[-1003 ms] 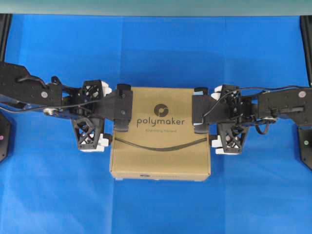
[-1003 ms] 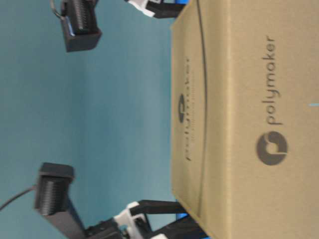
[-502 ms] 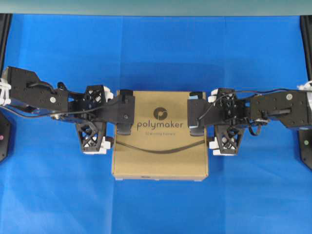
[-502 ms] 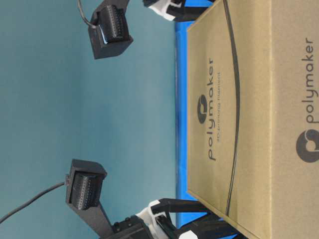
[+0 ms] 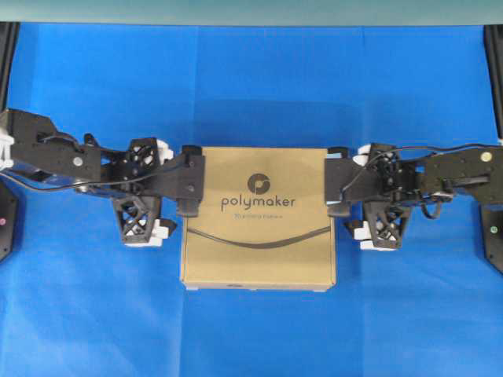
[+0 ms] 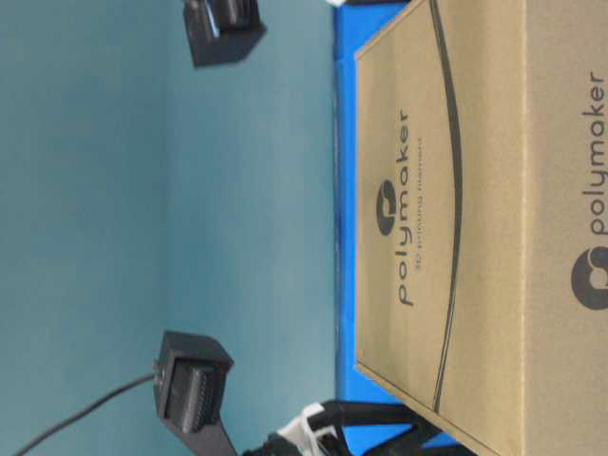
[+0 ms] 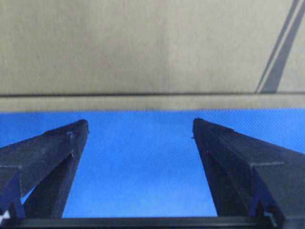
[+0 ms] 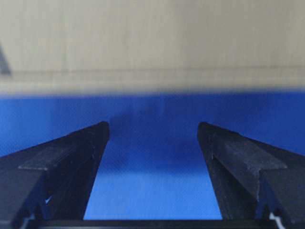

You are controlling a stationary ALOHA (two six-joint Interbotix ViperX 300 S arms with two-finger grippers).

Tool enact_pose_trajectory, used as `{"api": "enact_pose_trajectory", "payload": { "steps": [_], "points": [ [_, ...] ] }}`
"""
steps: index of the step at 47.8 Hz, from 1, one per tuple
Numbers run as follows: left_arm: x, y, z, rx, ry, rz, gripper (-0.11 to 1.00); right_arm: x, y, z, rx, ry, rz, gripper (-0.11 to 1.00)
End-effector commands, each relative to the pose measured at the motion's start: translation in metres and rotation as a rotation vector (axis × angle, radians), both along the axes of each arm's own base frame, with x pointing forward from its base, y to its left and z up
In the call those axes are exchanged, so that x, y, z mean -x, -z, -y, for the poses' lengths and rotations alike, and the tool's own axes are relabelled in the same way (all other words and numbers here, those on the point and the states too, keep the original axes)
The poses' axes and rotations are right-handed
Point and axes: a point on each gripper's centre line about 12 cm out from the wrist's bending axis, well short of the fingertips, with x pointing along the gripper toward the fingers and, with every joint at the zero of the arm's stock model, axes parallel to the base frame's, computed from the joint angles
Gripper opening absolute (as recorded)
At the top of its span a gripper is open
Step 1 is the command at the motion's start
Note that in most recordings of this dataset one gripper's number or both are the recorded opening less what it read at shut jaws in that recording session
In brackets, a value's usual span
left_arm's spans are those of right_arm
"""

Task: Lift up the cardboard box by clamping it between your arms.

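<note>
Your cardboard box (image 5: 258, 218) sits flat near the middle of the blue worktop (image 5: 251, 86), and as far as you can judge it is resting there, not raised: the table-level view shows its underside close against the blue surface, though the contact line itself is hard to read. But it was held up earlier, so count the lift as done at this moment.

Your 2 arms flank the box. The left claw (image 7: 138, 125) points at the box's left side wall with its fingers spread wide apart and nothing between them; the wrist view shows blue worktop between the tips and the cardboard, so it is near but not touching. The right claw (image 8: 153, 128) stands the same way on the opposite side, fingers wide apart, empty, with a strip of blue before the box wall. From overhead the left arm (image 5: 118, 166) and right arm (image 5: 416, 181) both end just at the box's side edges, and you cannot tell there whether they press it.

What is left, in my judgement: draw both arms away from the 2 side walls.

The box is roughly square, so it has no marked long axis. Its printed top faces up, with the "polymaker" lettering (image 5: 258, 202) reading left to right in the overhead view and the curved line toward the near edge.
</note>
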Motion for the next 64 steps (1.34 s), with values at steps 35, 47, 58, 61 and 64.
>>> {"api": "enact_pose_trajectory", "payload": {
  "steps": [35,47,58,61,64],
  "points": [
    [0.057,-0.046,0.007,-0.017,0.006,0.156,0.86,0.041,-0.043,-0.005,-0.001,0.019,0.170,0.99],
    [0.068,-0.056,0.011,-0.020,0.016,0.200,0.86,0.055,-0.052,-0.007,-0.002,0.025,0.224,0.99],
    [0.070,-0.058,0.012,-0.018,0.017,0.209,0.86,0.065,-0.057,-0.008,-0.009,0.034,0.255,0.99],
    [0.069,-0.061,0.012,-0.019,0.017,0.217,0.86,0.068,-0.059,-0.009,-0.014,0.037,0.265,0.99],
    [0.069,-0.063,0.012,-0.019,0.014,0.226,0.86,0.071,-0.062,-0.009,-0.017,0.042,0.290,0.99]
  ]
}}
